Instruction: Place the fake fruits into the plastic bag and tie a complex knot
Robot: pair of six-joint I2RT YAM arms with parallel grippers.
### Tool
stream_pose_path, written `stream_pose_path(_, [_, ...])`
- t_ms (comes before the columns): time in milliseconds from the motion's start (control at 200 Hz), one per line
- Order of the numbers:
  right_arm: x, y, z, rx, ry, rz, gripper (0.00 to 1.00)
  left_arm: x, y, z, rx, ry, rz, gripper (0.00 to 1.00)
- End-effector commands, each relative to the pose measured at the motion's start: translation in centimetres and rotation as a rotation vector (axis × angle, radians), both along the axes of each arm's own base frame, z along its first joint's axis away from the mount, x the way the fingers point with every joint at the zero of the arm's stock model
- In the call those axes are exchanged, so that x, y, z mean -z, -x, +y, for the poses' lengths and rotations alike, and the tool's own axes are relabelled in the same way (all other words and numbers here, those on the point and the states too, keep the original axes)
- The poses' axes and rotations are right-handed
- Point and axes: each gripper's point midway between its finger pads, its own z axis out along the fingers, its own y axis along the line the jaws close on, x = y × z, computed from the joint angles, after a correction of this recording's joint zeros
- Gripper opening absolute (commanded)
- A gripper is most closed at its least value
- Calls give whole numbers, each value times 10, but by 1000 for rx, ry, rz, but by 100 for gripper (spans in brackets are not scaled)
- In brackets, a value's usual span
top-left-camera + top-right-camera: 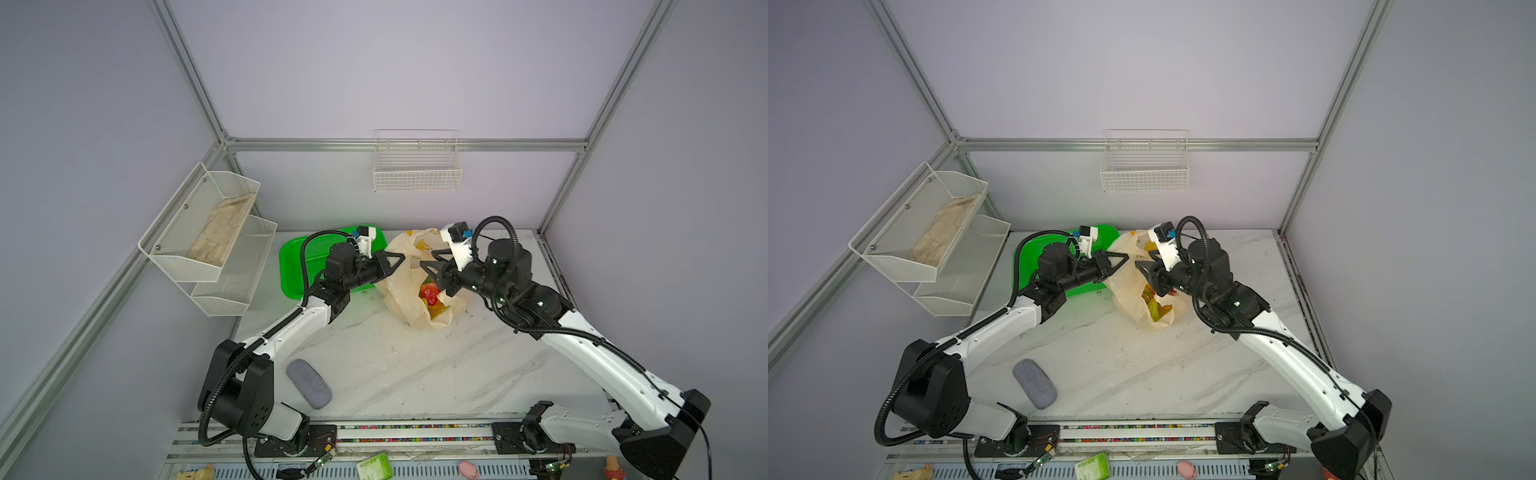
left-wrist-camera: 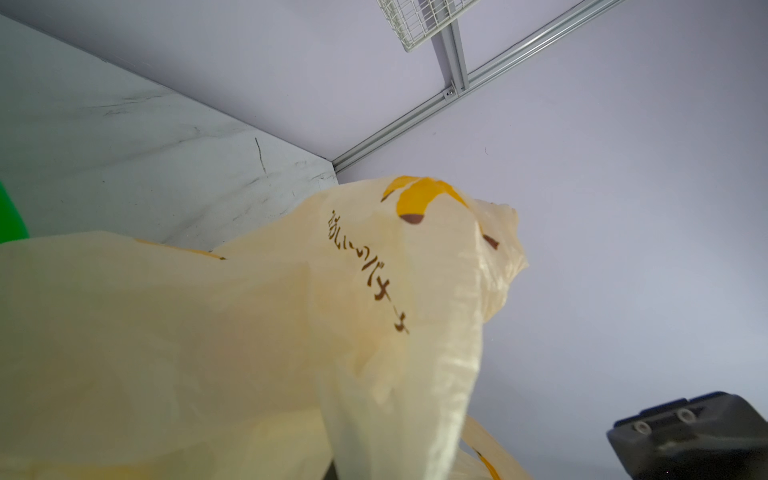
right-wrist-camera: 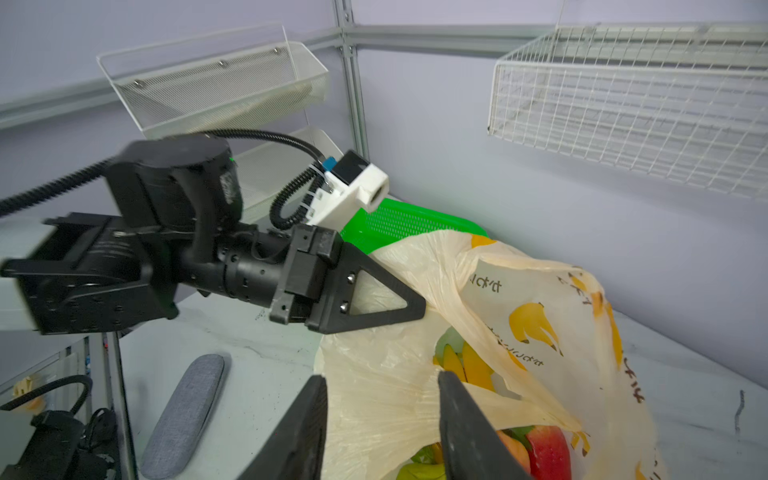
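The marble surface [image 1: 415, 365] carries the plastic bag [image 1: 405, 286] at the middle of its far edge, just beside a green basket [image 1: 293, 266] in the far left corner. The left gripper [image 1: 401, 258] is closed, pinching the bag's left rim; the right gripper [image 3: 380, 376] stands with jaws apart astride loose bag film, clamping nothing. The fake fruits [image 1: 430, 295] lie inside the gaping bag.

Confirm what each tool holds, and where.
Left tool pinches the bag at its upper edge. Right tool is open astride bag film, holding nothing.
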Motion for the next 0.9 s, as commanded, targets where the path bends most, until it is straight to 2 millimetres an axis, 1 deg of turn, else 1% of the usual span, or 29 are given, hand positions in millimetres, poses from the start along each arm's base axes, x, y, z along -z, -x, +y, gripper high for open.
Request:
stream_pose_path(0, [16,-20,4,13,73,-1,48,0,2,2,-1,-11,-19,0])
stream_pose_path(45, [27,-30,5,13,90,26,48,0,2,2,-2,-13,-20,0])
stream_pose_path(65, [27,-32,4,11,93,30,48,0,2,2,-2,-15,-20,0])
stream_pose_path(70, [32,-34,5,11,100,40,48,0,2,2,-2,-15,-21,0])
stream_pose_path(90, [39,-39,6,9,112,54,49,0,3,2,0,-16,-22,0])
stream_pose_path(195, [57,-54,1,22,154,71,51,-1,4,2,4,-18,-26,0])
stream_pose_path(330, [72,-77,-14,80,189,88,53,-3,5,2,9,-21,-35,0])
stream_pose_path(375, [78,-82,-16,88,206,91,55,-2,5,2,9,-23,-34,0])
stream_pose_path(415, [82,-86,-17,89,218,96,59,-3,6,2,11,-22,-35,0])
stream_pose_path(475, [88,-94,-19,102,234,103,61,-3,6,1,15,-23,-38,0])
stream_pose_path(600, [96,-101,-17,94,259,97,64,-3,7,1,18,-27,-40,0])
stream_pose_path(710, [104,-102,-6,30,257,110,64,-4,7,1,22,-27,-43,0])
stream_pose_path(825, [110,-102,2,-22,258,93,60,-3,7,1,22,-29,-42,0])
stream_pose_path(895, [110,-100,9,-63,245,82,53,-2,7,1,22,-32,-41,0])
